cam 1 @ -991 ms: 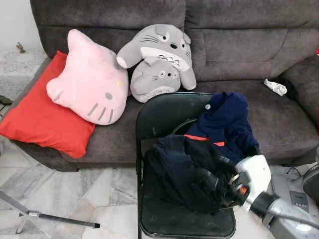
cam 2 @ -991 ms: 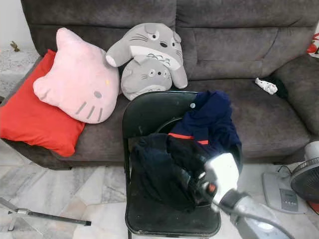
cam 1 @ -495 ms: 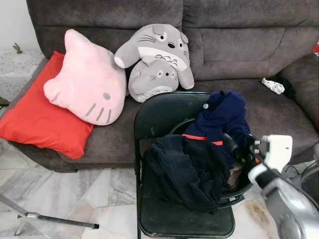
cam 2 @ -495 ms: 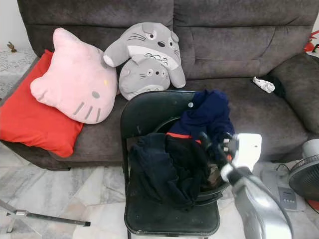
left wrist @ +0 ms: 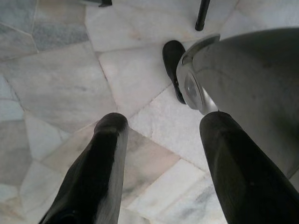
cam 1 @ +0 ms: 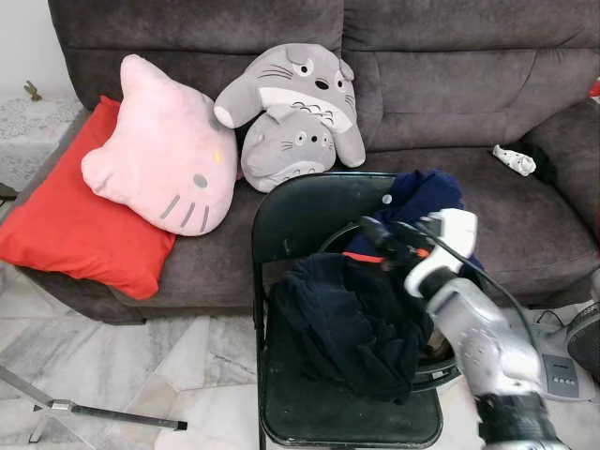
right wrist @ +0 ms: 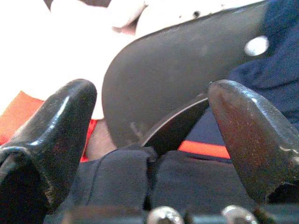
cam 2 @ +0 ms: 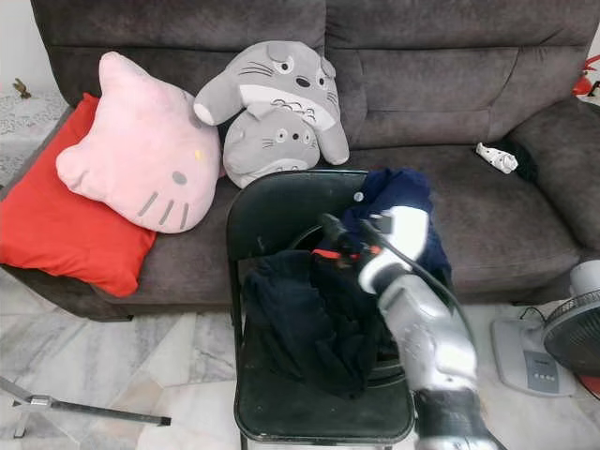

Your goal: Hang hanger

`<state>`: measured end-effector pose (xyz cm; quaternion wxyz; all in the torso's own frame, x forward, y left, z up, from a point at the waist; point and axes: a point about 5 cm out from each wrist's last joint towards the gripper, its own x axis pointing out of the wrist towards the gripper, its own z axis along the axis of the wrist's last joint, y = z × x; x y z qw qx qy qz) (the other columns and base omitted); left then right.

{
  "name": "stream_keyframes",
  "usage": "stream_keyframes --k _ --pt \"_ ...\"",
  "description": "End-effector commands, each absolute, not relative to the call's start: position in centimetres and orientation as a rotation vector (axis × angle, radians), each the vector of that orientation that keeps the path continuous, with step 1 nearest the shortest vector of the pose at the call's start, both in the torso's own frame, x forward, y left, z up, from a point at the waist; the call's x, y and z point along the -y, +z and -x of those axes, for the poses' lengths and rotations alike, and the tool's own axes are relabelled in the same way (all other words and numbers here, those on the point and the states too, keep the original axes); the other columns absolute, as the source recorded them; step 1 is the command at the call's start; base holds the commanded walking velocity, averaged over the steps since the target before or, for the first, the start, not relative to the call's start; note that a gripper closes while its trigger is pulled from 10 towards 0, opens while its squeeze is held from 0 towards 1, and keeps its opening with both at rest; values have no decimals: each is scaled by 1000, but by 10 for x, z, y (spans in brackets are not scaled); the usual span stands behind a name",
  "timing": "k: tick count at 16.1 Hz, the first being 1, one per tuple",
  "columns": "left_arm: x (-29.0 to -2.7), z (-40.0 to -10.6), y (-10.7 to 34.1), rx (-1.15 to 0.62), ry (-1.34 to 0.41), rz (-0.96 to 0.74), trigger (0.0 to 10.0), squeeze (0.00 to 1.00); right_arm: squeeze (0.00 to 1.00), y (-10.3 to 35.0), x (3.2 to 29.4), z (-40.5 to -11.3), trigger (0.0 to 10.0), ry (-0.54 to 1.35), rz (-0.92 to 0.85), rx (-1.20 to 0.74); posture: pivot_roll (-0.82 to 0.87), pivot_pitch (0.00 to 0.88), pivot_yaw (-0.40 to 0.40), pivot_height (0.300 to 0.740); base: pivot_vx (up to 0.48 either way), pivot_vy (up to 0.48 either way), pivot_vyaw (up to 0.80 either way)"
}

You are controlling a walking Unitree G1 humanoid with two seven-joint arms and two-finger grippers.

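A black folding chair (cam 1: 309, 211) stands before a grey sofa (cam 1: 450, 84). Dark clothes (cam 1: 352, 323) lie heaped on its seat, and a navy garment (cam 1: 427, 192) with a red stripe is draped over the backrest's right side. A black curved piece, the rim of a round tub, shows between the backrest and the heap; its full shape is hidden.

The right end effector (cam 1: 380, 234) hovers over the clothes, just in front of the backrest, fingers (right wrist: 58, 128) spread apart with nothing between them.

The left end effector (left wrist: 161, 158) hangs over the marble floor (left wrist: 60, 79), fingers parted and empty.

On the sofa: a pink cat cushion (cam 1: 164, 150), a red pillow (cam 1: 70, 225), two grey plush toys (cam 1: 291, 108).
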<state>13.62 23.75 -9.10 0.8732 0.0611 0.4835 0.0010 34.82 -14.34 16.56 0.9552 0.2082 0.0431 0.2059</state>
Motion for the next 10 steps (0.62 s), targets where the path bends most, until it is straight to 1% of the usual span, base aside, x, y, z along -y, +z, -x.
stream_keyframes --k 1,2,4,7,10 --pt "-239 -125 -95 -1050 -3 -144 10000 0 0 158 142 -348 10000 416 -428 -130 -94 198 12 740 0 0 0" --pt "-239 -125 -95 -1050 -3 -146 10000 0 0 156 140 -350 10000 411 -455 -153 -94 198 12 740 0 0 0" --pt "-239 -125 -95 -1051 -3 -145 10000 0 0 149 134 -349 10000 430 -452 -199 -91 196 13 740 0 0 0" --pt "-239 -124 -95 -1051 -4 -146 10000 0 0 150 116 -329 10000 539 -572 -203 -91 191 13 740 0 0 0" --pt "-239 -124 -95 -1052 -8 -151 10000 0 0 142 115 -308 10000 553 -437 -174 -96 181 13 740 0 0 0"
